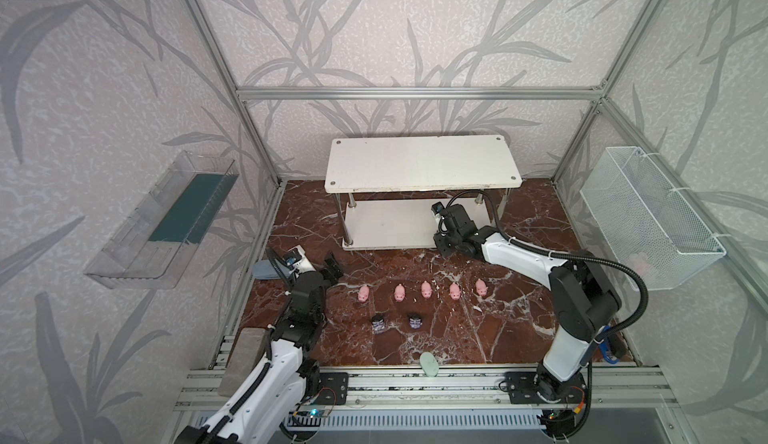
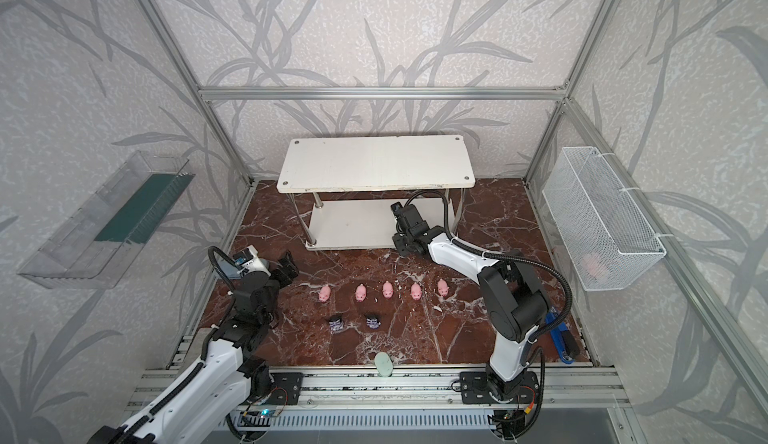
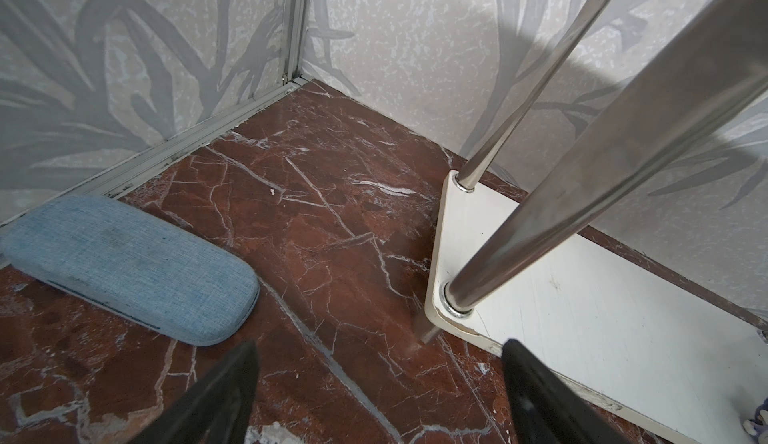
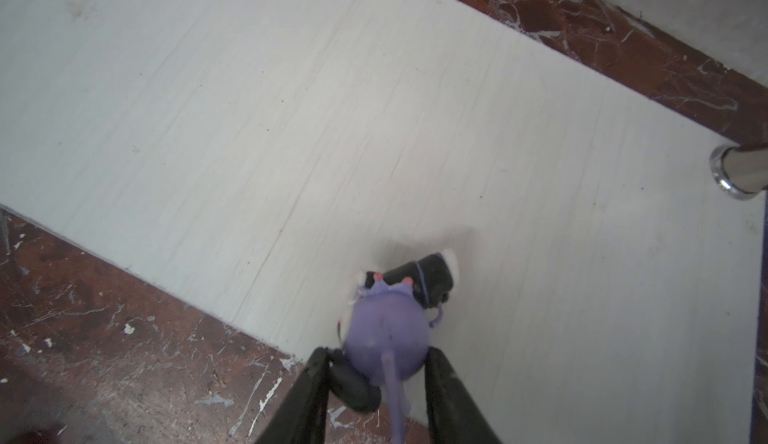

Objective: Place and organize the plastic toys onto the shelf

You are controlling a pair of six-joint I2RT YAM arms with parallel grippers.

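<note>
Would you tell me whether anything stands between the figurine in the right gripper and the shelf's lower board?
Nothing visible: the lower board around the purple figurine is bare; a chrome post stands aside.

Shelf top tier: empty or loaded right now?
Empty. In both top views the shelf's top board shows only bare white surface, with no toy on it.

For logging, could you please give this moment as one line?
right end effector: holds purple figurine over lower shelf | left end effector: open

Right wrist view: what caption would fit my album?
Right gripper clasping a purple figurine at the shelf's white lower board.
</note>
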